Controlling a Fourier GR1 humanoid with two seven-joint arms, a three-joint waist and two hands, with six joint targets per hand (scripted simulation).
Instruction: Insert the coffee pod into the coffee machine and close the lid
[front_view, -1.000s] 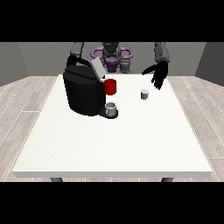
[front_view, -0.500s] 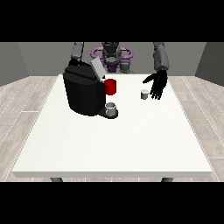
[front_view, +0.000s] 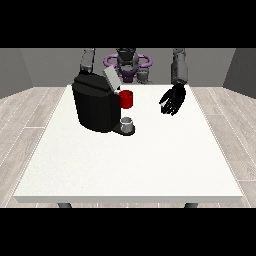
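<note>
The hand at the view's right (front_view: 173, 99) hangs over the white surface (front_view: 150, 160) with fingers spread and pointing down, covering where the coffee pod would sit; I cannot tell whether it holds it. At its 9 o'clock stands the black coffee machine (front_view: 96, 105), its lid (front_view: 111, 78) raised. Insertion and closing remain.

A large white bench (front_view: 125, 165) fills the middle of the room, its top plain and evenly lit. Around it on every side runs a floor (front_view: 30, 112) of pale grey-brown planks. Behind the bench stand flat grey walls (front_view: 40, 65), meeting in corners beyond its far left and far right.
</note>
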